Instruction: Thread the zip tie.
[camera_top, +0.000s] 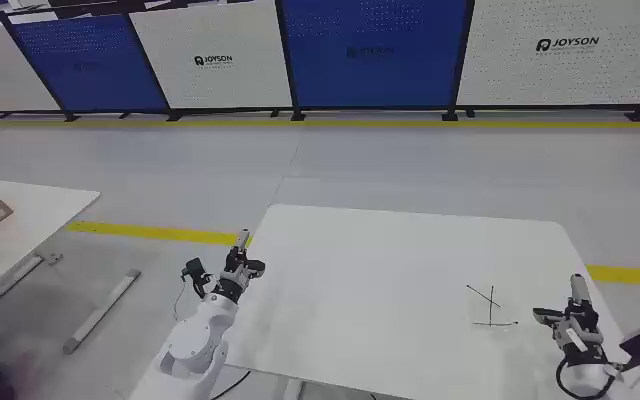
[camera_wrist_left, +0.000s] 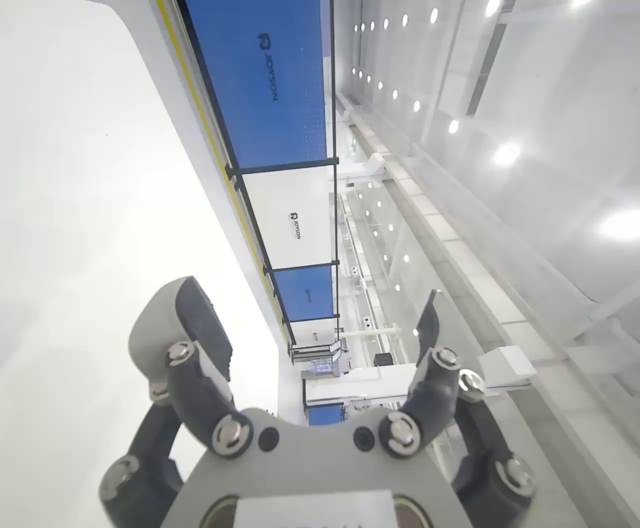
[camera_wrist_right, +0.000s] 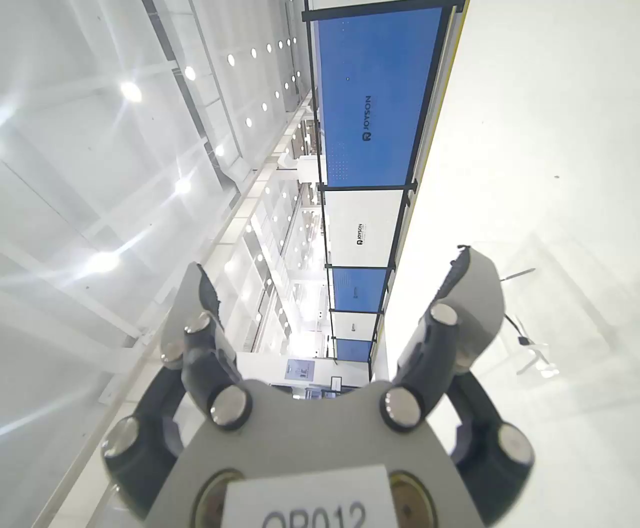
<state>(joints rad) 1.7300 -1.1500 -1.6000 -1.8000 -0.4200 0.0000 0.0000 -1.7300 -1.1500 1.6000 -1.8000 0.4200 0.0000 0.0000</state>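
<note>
— Where are the zip ties (camera_top: 491, 306)?
— Lying crossed on the white table (camera_top: 380, 290), near the right tool (camera_wrist_right: 332, 270) but apart from it.
— And the tools?
— Both spread wide, empty; the left tool (camera_wrist_left: 315, 310) is at the table's opposite edge.

Zip ties (camera_top: 491, 305) nr right edge of tabletop (camera_top: 380, 300): thin dark crossed lines, too small to tell head from tail, or whether 2 or 3. Can't tell if any end is threaded. In right wrist view straps partly hidden behind right gripper (camera_wrist_right: 330, 260) finger (camera_wrist_right: 475, 285), rest faint vs the white top
</note>
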